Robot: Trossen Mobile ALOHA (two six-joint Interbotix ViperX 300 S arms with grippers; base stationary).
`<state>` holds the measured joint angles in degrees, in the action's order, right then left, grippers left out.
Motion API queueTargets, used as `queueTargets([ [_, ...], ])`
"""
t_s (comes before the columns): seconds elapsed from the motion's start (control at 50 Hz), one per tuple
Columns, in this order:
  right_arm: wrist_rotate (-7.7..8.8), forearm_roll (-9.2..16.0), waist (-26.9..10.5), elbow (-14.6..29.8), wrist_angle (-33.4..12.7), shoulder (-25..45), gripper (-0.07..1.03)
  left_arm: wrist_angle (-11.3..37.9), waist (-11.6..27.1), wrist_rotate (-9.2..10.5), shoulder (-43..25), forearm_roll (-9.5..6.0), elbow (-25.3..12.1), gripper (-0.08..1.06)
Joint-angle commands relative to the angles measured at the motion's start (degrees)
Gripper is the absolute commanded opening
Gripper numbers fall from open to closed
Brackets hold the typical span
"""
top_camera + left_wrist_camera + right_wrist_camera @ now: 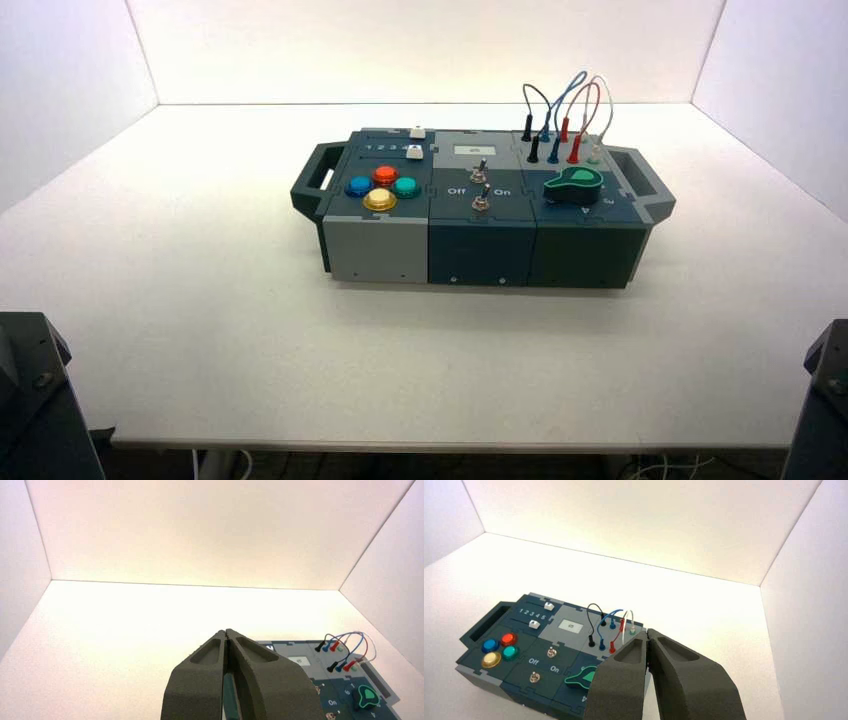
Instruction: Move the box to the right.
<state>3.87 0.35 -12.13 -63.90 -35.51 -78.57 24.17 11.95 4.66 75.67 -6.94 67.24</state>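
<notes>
On pale table (pixel 230 350), long teal-and-grey panel box with side handles (pixel 480 255); left gripper (pixel 225 630), right gripper (pixel 647 631) parked table-front, fingers together.

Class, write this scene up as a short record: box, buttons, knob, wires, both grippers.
box: on the table, touched by neither gripper
buttons: red, blue, green, yellow
knob: green, box's right part
wires: looped, behind the knob
left gripper: shut, left of the box
right gripper: shut, right of the box
</notes>
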Motion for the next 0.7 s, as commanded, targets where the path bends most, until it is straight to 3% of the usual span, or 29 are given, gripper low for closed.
queueTargets([
  [0.02,-0.09,0.2,-0.2,0.6,1.0,1.5,-0.02,-0.7,-0.2,0.35,-0.9,-0.18,-0.4,-0.03],
  [0.4,-0.09,1.0,-0.2,0.7,0.6,3.9,-0.02,1.2,-0.2,1.49,-5.4,-0.70,-1.3,-0.03],
  [0.52,-0.09,1.1,-0.2,0.8,0.5,4.5,-0.02,0.8,-0.2,1.41,-10.5,-0.70,-3.0,-0.03],
  [0.7,-0.09,1.8,-0.2,1.6,-0.4,8.3,-0.02,-0.3,-0.2,0.79,-27.2,-0.53,-8.3,-0.03],
])
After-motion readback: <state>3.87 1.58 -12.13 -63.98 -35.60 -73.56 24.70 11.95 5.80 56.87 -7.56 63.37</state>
